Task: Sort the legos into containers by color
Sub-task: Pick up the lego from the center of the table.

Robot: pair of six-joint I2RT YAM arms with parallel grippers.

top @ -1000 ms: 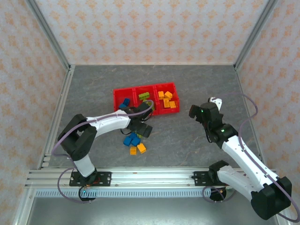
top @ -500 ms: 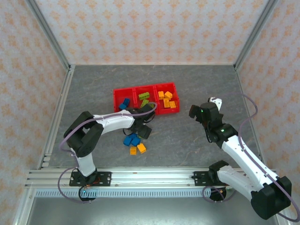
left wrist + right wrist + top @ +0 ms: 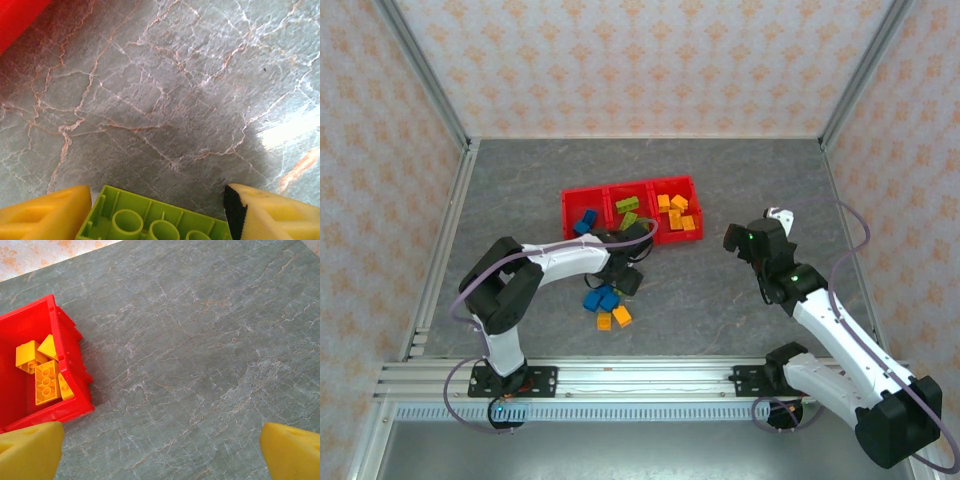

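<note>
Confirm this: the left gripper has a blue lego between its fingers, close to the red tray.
Wrong colour: the lego between the fingers of the left gripper is lime green, not blue, as the left wrist view shows. It is close to the red tray.

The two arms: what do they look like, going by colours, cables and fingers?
Both the left arm and the right arm have white link shells with black joints and black wrist housings. A thin purple cable loops along each. Small green lights glow on the right one. The fingers are yellow; a left finger carries a black inner pad.
</note>
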